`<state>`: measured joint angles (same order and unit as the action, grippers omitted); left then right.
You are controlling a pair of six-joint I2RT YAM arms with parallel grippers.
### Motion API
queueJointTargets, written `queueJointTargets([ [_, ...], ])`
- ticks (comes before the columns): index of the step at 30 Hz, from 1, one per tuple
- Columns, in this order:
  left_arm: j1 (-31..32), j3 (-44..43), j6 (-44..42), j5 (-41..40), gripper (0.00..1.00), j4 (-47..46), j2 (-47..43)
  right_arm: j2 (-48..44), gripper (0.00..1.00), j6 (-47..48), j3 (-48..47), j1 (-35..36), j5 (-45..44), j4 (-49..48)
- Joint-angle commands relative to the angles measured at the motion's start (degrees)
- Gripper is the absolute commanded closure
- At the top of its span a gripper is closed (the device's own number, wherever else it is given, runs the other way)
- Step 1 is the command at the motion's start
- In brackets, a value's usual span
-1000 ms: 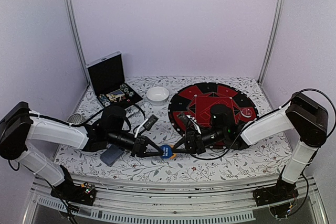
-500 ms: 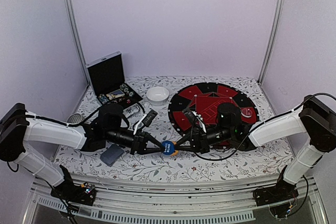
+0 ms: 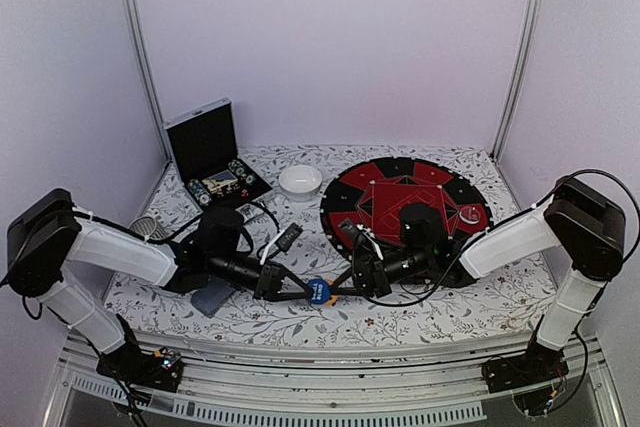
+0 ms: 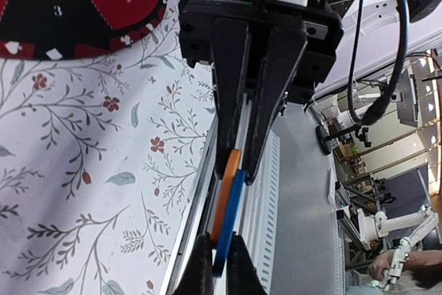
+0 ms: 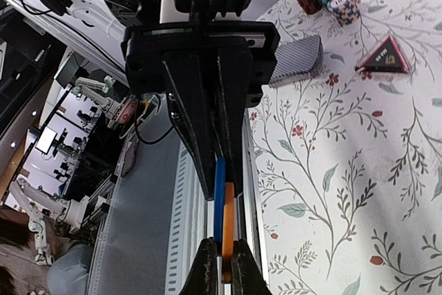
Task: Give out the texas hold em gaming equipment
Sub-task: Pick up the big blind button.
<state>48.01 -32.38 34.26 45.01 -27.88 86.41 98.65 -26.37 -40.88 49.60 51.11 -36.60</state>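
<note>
Lavender walls enclose a flower-patterned counter (image 3: 430, 322), where two robot arms meet nose to nose over its near half. Behind them lie a round red-and-black game board (image 3: 400, 172), an open black case (image 3: 200, 137) and a white bowl (image 3: 300, 173). A grey-blue deck of cards (image 3: 212, 297) lies beside the left arm, with chips (image 5: 342, 8) beyond it. The left pincer (image 4: 219, 248) is clenched on the rim of a blue disc (image 4: 233, 215). The right pincer (image 5: 224, 250), facing it, is clenched on an orange disc (image 5: 228, 219). Both discs stand on edge, face to face and overlapping, each reaching out from its own pincer's tips toward the other's. The opposed grips suggest the pair is being peeled apart so that each marker can go to its own place. Neither disc appears to touch the counter.
</note>
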Motion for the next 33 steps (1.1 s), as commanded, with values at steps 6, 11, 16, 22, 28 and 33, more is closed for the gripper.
queueJointTargets([
  [6, -0.8, 5.2, 8.4, 3.7, 1.00, -13.8, 4.4, 3.9, 0.98, -5.9, 3.3, 0.2, 1.8, -4.3],
  [11, -0.8, 5.1, 9.7, 5.9, 0.97, -17.4, 6.6, 4.9, 0.98, -6.9, 2.7, 0.3, 2.6, -5.6],
  [16, -0.8, 5.7, 9.3, 5.6, 0.91, -17.5, 5.5, 5.1, 0.98, -6.7, 2.5, 0.2, 3.0, -5.6],
  [22, -0.8, 5.1, 9.5, 6.3, 0.86, -17.8, 6.5, 5.6, 0.98, -7.2, 1.2, 0.3, 4.0, -5.6],
  [28, -0.7, 5.3, 9.6, 6.3, 0.84, -18.3, 6.3, 5.6, 0.98, -7.3, 1.2, 0.3, 4.3, -5.5],
  [33, -0.8, 5.3, 9.8, 6.5, 0.90, -18.4, 6.5, 5.2, 0.98, -7.5, 1.0, 0.3, 4.3, -5.3],
])
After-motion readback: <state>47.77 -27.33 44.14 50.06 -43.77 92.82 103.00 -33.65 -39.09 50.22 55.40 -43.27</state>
